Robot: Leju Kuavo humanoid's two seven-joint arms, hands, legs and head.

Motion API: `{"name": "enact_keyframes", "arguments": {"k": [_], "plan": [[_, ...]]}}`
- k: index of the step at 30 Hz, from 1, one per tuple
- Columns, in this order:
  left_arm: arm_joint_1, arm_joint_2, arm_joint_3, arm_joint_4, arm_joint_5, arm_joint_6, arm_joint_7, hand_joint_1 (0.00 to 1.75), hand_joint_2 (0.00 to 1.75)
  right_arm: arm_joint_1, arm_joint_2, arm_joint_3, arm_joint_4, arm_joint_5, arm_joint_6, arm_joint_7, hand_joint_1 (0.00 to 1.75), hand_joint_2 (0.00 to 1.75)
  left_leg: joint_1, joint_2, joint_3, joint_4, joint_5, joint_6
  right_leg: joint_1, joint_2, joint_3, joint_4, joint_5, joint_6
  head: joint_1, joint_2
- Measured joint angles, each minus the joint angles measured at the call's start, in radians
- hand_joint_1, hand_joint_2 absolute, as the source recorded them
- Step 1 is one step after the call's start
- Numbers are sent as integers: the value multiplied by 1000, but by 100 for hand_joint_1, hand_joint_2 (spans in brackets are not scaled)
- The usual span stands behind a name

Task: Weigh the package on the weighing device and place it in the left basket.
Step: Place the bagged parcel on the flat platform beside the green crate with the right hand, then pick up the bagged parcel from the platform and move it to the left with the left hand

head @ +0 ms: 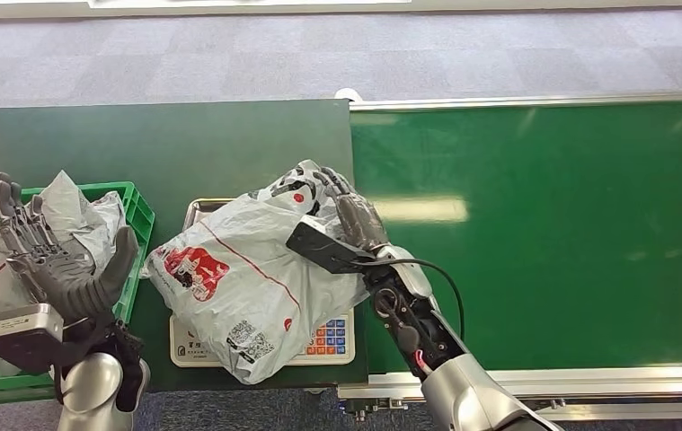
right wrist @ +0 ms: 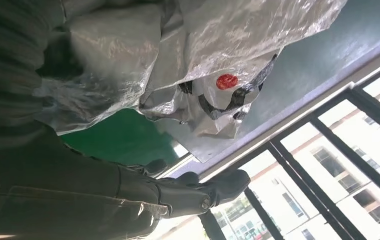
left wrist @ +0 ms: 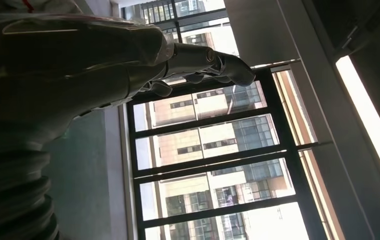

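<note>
Head view: one crinkled grey plastic mailer package with red print is lying on one flat cream weighing scale with a coloured keypad, on the dark green bench. The right hand is resting against the package's right side. One green slatted plastic basket is sitting to the left, holding grey bags; the left hand is hovering above it, fingers spread, empty.

Left wrist view: the left hand is showing extended fingers against window panes.

Right wrist view: the package, glossy and wrinkled, is lying against the right hand.
</note>
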Motion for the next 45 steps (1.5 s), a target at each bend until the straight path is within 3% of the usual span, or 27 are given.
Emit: {"name": "enact_keyframes", "arguments": {"k": [7, 15, 21, 28, 29, 33, 34, 37, 45], "plan": [[1, 8, -7, 26, -129, -71, 166, 0, 175, 45, -1, -53, -96, -95, -42, 10, 0, 175, 0, 0, 0, 0, 0, 0, 0, 0, -1, 0, 0, 0, 0, 0], [-40, 12, -69, 177, -471, -277, 448, 0, 175, 230, -22, -114, -512, -192, -138, 8, 0, 175, 0, 0, -1, 0, 0, 0, 0, 0, -2, 0, 0, 0, 0, 0], [-79, 9, -113, 308, -559, -335, 509, 0, 175, 329, -43, -75, -756, -110, -115, 58, 0, 175, 0, 1, -1, 0, -1, 0, 0, 1, -2, 0, 0, 0, 0, 0], [-99, -6, -141, 395, -597, -381, 527, 0, 175, 361, -55, 4, -856, -95, -90, 75, 0, 175, 0, 1, -1, 0, 0, 0, 0, 1, -2, 0, 0, 0, 0, 0], [-101, -8, -146, 405, -605, -384, 532, 6, 175, 364, -57, 10, -863, -95, -90, 75, 0, 175, 0, 1, -1, 0, 0, 0, 0, 1, -1, 0, 0, 0, 0, 0], [-112, -14, -161, 436, -646, -401, 572, 152, 175, 375, -61, 29, -889, -95, -82, 75, 0, 175, 0, 1, -1, 0, 0, 0, -1, 1, -1, 0, 0, 0, 0, 0], [-114, -14, -163, 442, -653, -406, 581, 163, 175, 376, -62, 32, -894, -95, -79, 75, 0, 175, 0, 1, -1, 0, 0, 0, -1, 1, -1, 0, 0, 0, 0, 0], [-123, -16, -165, 462, -663, -417, 596, 173, 175, 377, -64, 36, -901, -96, -73, 75, 0, 175, 0, 1, 0, 0, 0, 0, -1, 1, 0, 0, 0, 0, 0, 0], [-135, -22, -160, 480, -639, -423, 589, 174, 175, 378, -69, 51, -903, -97, -71, 77, 0, 175, 0, 0, 2, 0, 0, 0, 0, 1, 2, 0, 0, 0, 0, 0]]}}
